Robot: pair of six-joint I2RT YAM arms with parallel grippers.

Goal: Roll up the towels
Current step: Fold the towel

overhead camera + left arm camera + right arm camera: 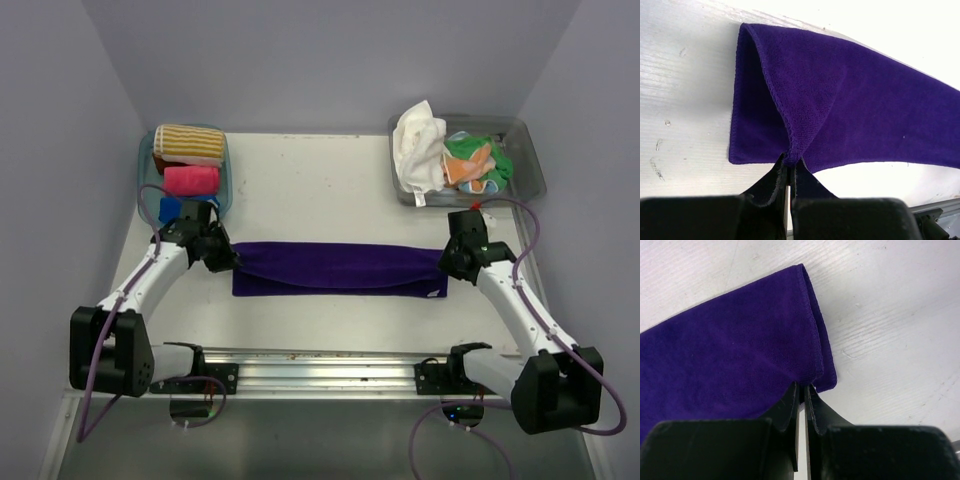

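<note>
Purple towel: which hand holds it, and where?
Both: the left hand pinches the purple towel at its left end, the right hand at its right end.

**One high view, two close wrist views**

The top camera looks down from above and behind the arm bases, taking in the whole desk (330, 190). The wrist cameras sit close behind the left end effector (789, 161) and right end effector (802, 388), facing opposite ends of the purple towel (340, 266), which all three views share
</note>
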